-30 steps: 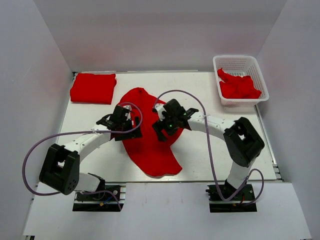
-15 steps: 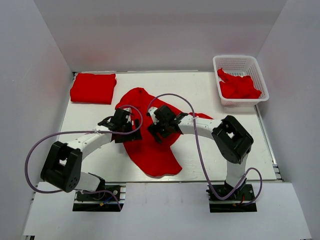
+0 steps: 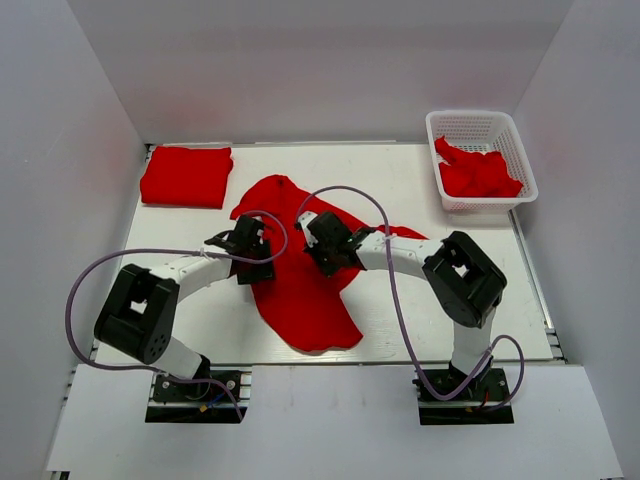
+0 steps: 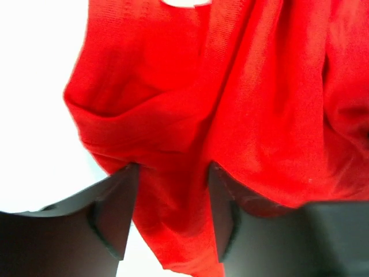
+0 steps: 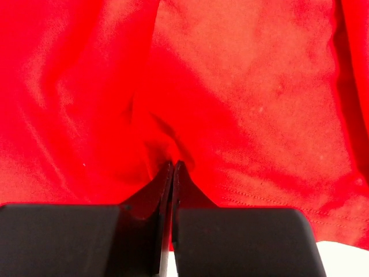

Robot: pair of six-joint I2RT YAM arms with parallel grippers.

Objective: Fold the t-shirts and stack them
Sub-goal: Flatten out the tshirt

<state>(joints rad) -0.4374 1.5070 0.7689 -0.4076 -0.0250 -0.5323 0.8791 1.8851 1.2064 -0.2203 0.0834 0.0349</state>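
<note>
Robotics lab, enclosed test cell. White bench [image 3: 400, 180] boxed on three sides by bare white panels [image 3: 330, 70]; left arm [image 3: 188, 271] and right arm [image 3: 402, 250] bolted to metal plates [image 3: 195, 398] at its near edge, purple cables [image 3: 343, 188] looping loose; props limited to a lattice basket [image 3: 478, 128] and plain red shirts [image 3: 300, 290].

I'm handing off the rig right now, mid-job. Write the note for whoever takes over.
Left gripper: open, fingers astride a bunched fold at the left edge of the unfolded t-shirt mid-table.
Right gripper: shut, pinching that shirt's cloth near its middle.
Done: folded t-shirt stack at the table's far left corner; count unclear.
Left: fold the mid-table shirt, stack it there, then do the crumpled t-shirts in the basket at far right.
</note>
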